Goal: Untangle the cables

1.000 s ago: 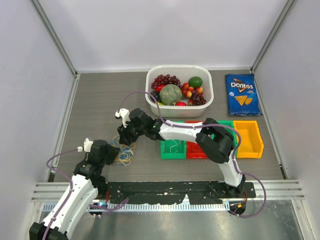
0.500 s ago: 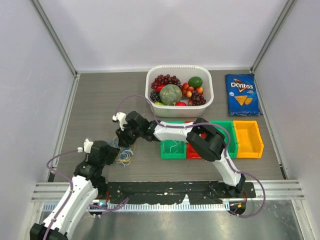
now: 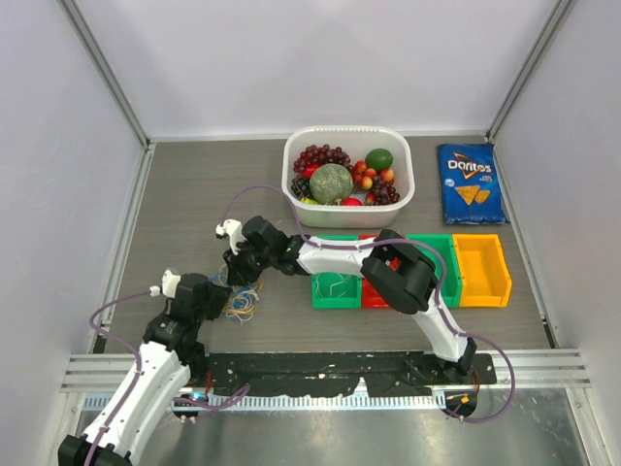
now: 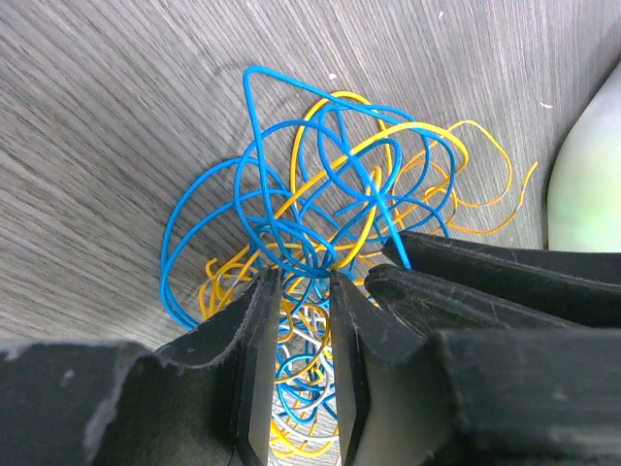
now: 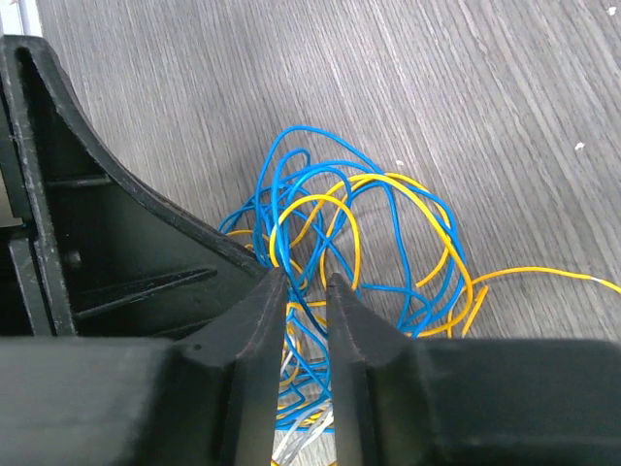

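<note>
The cables [image 3: 243,301] lie as one tangle of thin blue, yellow, orange and white loops on the grey table, left of centre. My left gripper [image 3: 217,297] is at the tangle's left side. In the left wrist view its jaws [image 4: 303,282] stand close together with a bunch of blue, yellow and white cables [image 4: 320,194] caught between them. From behind, my right gripper [image 3: 241,273] reaches down onto the tangle. In the right wrist view it [image 5: 307,282] shows a narrow gap, and blue strands of the cables [image 5: 369,233] run through it. The two grippers nearly touch.
A white tub [image 3: 292,190] of fruit stands behind the tangle. Green [image 3: 335,289], red [image 3: 375,296] and yellow [image 3: 482,269] bins sit to the right under the right arm. A Doritos bag [image 3: 470,183] lies at the far right. Walls close in the table.
My right gripper has moved left and down onto the tangle, and its jaws have narrowed around the strands. My left gripper has stayed at the tangle.
</note>
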Available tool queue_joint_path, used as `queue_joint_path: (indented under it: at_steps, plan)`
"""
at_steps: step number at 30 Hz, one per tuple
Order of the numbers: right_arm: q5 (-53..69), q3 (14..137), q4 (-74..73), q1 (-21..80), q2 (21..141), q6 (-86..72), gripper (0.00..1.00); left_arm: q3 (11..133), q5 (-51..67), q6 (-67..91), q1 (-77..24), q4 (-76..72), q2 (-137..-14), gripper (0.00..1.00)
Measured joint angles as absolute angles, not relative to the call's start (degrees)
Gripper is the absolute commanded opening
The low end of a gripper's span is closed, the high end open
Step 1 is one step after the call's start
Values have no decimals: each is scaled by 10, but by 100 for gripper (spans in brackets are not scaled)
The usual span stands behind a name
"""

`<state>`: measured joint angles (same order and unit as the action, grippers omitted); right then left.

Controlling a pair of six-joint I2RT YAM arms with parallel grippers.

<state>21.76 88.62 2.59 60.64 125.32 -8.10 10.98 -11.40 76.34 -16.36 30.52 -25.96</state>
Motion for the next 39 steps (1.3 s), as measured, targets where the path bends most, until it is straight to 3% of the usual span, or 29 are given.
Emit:
queue_joint_path:
  at_steps: [9, 29, 39]
  plan:
    - [178, 887, -3, 606, 1239, -94, 1, 108, -116, 763, -164, 296, -275, 32]
    - [85, 892, -77, 606, 968, -187, 1, 91, -112, 764, -164, 227, -307, 40]
    - [34, 1015, -81, 606, 803, -203, 1, 84, -109, 764, -164, 204, -314, 43]
